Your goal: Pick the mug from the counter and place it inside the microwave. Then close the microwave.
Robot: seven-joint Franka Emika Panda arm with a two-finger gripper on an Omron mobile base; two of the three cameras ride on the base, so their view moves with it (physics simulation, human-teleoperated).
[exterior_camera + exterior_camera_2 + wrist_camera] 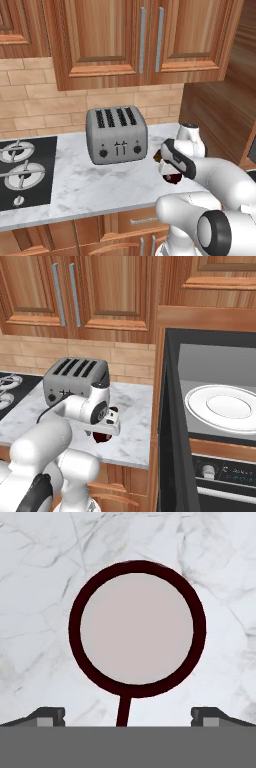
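Spread wide, the gripper point(128, 714) points straight down at the mug point(137, 629), its two dark fingertips point(48, 716) standing apart on either side of the mug's handle. Seen from the hand, the mug is a dark red ring around a pale inside, upright on the counter point(35, 587), its thin handle running toward the bottom edge between the tips. From the right base view the gripper point(106, 425) hangs just above the mug point(102, 437), whose dark red body peeks out below the hand; whether the fingers touch it cannot be told. From the left base view the mug point(173, 177) shows as a dark sliver under the white wrist. No writing or brand can be read anywhere; small marks on a panel at the lower right are too fine to make out. Just behind and to the left stands a grey four-slot toaster point(116, 135), close to the arm but apart from the mug. A black stovetop point(22, 170) is set into the counter further left. To the right, the microwave point(215, 406) stands open, its white round plate point(224, 406) inside and its dark door point(167, 456) swung out toward the robot. White marble with grey veins forms the counter, with tan brick tile on the wall and wooden cabinets point(140, 40) above.
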